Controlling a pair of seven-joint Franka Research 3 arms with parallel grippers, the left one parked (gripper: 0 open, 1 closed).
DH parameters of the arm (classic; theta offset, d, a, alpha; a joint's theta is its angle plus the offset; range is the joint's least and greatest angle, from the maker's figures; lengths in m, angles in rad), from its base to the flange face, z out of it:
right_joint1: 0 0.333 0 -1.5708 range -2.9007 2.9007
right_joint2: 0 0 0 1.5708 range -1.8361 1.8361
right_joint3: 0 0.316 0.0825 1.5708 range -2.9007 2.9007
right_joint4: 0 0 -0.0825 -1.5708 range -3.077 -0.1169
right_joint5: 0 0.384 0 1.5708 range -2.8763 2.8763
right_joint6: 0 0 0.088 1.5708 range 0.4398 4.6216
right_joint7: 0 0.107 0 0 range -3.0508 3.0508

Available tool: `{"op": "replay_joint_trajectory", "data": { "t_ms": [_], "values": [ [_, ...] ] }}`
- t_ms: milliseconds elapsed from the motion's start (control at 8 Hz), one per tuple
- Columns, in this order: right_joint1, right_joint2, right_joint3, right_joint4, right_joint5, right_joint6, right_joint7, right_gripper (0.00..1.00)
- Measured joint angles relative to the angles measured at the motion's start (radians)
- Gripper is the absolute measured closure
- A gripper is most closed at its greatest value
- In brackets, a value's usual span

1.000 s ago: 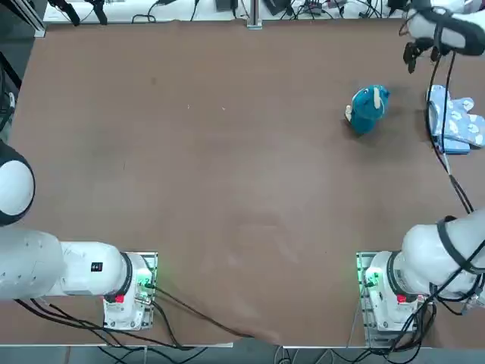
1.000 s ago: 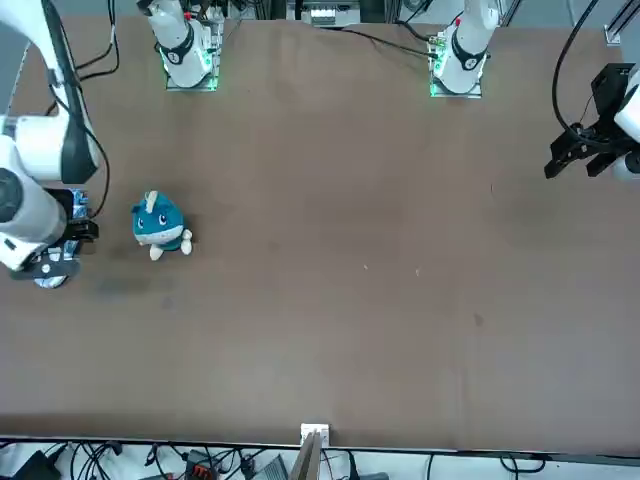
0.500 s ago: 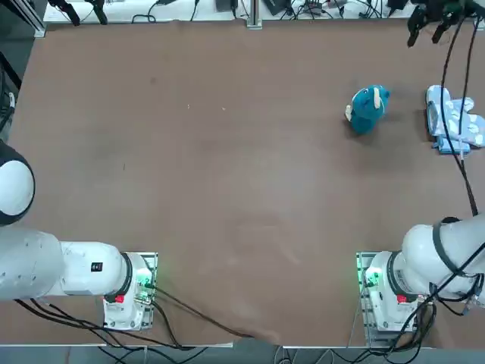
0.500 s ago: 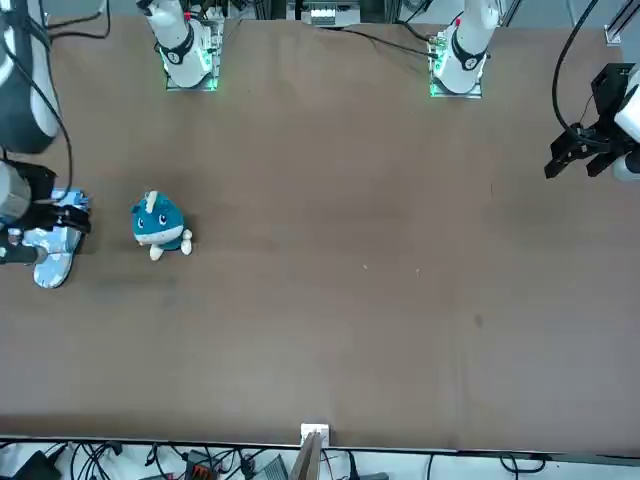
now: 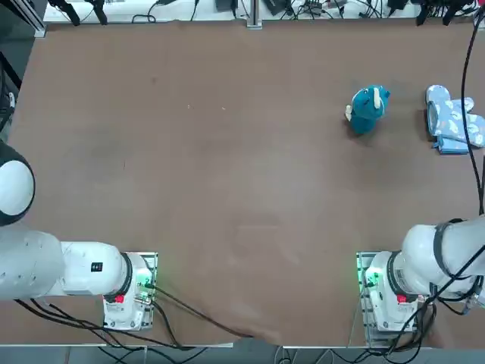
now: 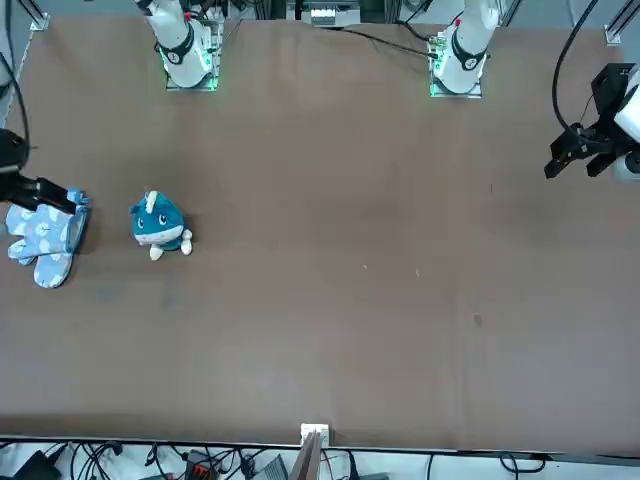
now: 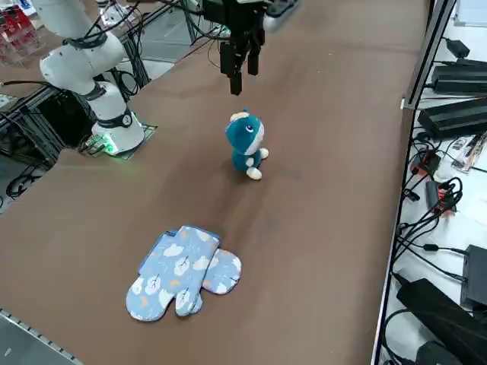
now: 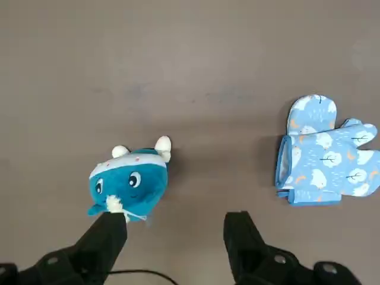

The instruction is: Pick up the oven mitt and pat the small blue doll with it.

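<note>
Your right gripper (image 7: 240, 67) hangs in the air above the brown tabletop (image 5: 227, 174), fingers pointing down and spread apart, with nothing between them. In the right wrist view the two dark fingers (image 8: 104, 237) stand wide, one tip overlapping the lower edge of the small blue doll (image 8: 129, 179) in the picture; the gripper is raised well clear of it.

The small blue doll (image 5: 367, 108) sits upright on the tabletop near the far right corner, its white feet showing at one side. In the right side view the doll (image 7: 246, 144) lies below the gripper and a little nearer the camera, apart from the fingertips.

The oven mitt (image 5: 453, 120) lies flat on the tabletop near the right edge, beside the doll but not touching it. It is light blue with a cloud pattern and a darker blue cuff (image 8: 284, 169). In the right side view the oven mitt (image 7: 183, 270) rests well apart from the gripper, farther from it than the doll is. In the front view the oven mitt (image 6: 42, 236) lies at the table's edge, with the doll (image 6: 157, 224) just inward of it.
</note>
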Motion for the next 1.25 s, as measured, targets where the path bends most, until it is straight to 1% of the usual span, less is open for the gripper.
{"op": "replay_joint_trajectory", "data": {
  "t_ms": [250,500,625,875,1000,1125,1250],
  "values": [
    [0.004,-0.008,0.006,0.023,0.002,-0.027,0.0,0.0],
    [0.012,-0.047,0.002,0.029,0.043,-0.035,0.0,0.0],
    [0.047,-0.076,-0.027,0.03,0.061,-0.041,0.002,0.0],
    [0.179,-0.119,-0.146,0.028,0.07,-0.057,0.002,0.0],
    [0.235,-0.129,-0.196,0.02,0.073,-0.058,0.003,0.0],
    [0.299,-0.139,-0.262,0.01,0.083,-0.059,0.003,0.0],
    [0.363,-0.153,-0.337,-0.004,0.105,-0.059,0.003,0.0]
  ]
}}
